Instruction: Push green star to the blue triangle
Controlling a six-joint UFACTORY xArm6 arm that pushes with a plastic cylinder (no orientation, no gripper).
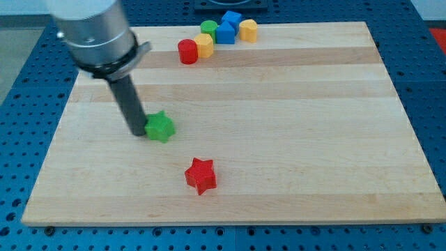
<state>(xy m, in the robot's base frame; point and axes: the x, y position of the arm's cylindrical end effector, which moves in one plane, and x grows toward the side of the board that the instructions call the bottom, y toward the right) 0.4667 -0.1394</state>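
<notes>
Green star (161,127) touching my tip (138,132) on its right, blue triangle (225,33) far off at the top; no pincer fitted, only rod.

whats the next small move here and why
Probably a short push toward the view's upper right: my tip sits against the green star's left side, and the blue triangle lies in the cluster near the board's top edge, up and right of it.

We see a robotics lab bench: a wooden board (279,104) lies on a blue perforated mounting table (14,104) that surrounds the board on all sides.
</notes>
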